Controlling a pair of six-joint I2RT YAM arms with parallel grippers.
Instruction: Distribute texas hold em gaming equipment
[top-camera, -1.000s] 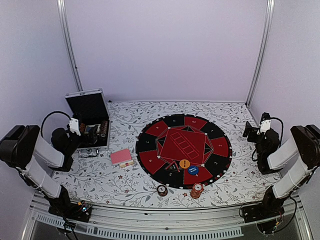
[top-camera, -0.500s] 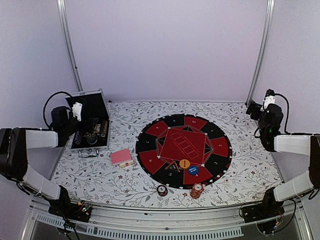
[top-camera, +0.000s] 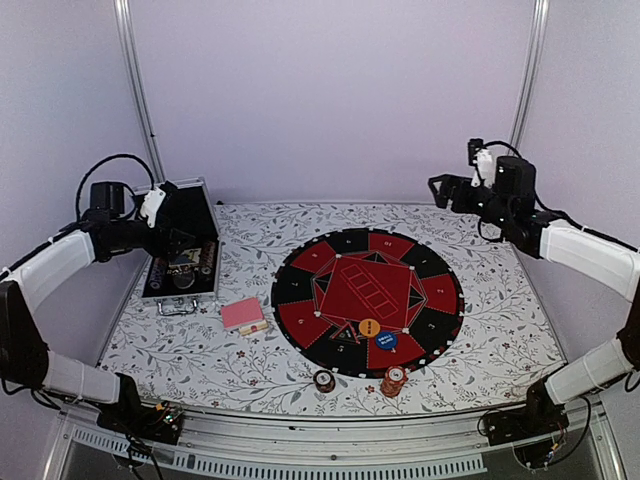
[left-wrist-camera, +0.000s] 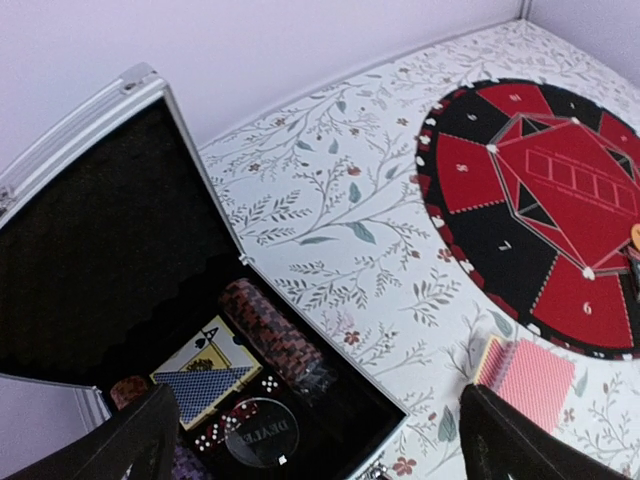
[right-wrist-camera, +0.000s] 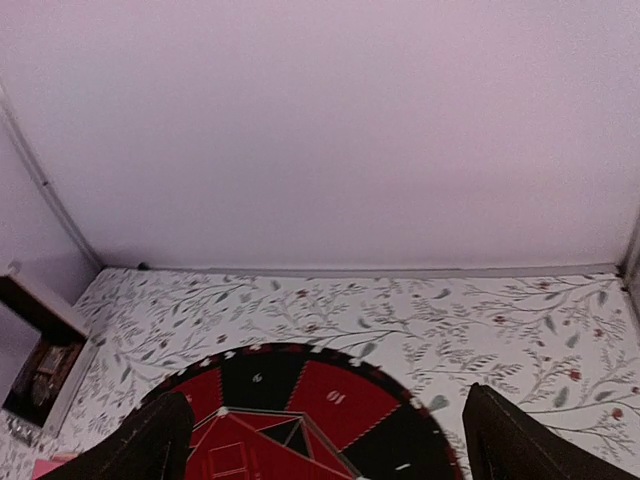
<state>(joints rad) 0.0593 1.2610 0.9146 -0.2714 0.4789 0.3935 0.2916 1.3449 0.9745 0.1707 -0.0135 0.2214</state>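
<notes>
1. Top view, equipment. A pink-backed card deck (top-camera: 241, 313) lies flat on the floral table (top-camera: 480, 350), between the open case (top-camera: 182, 262) and the round mat (top-camera: 368, 297), just off the mat's left edge. An orange disc (top-camera: 369, 327) and a blue disc (top-camera: 387, 339) sit close together on the near part of the mat. A dark chip stack (top-camera: 324, 381) and an orange-red chip stack (top-camera: 393, 381) stand on the table just off the mat's near edge, apart from each other.
2. Top view, arms. The left arm reaches out over the case, and the left gripper (top-camera: 178, 215) shows dark against the raised lid, so its jaw gap is unreadable here. The right arm is stretched high over the far right of the table, with the right gripper (top-camera: 443, 190) pointing left, clear of everything.
3. Left wrist view. The fingers (left-wrist-camera: 120, 450) sit at the lower corners, spread wide with nothing between them. Below is the case interior, which holds a row of dark red chips (left-wrist-camera: 270, 325), a boxed deck showing an ace (left-wrist-camera: 205, 372), a clear round disc (left-wrist-camera: 262, 432) and small dice. The card deck is at lower right on the table.
4. Right wrist view. The fingers (right-wrist-camera: 150, 440) are spread wide and empty. Past them are the far half of the mat and the back wall, with the case at the left edge.
</notes>
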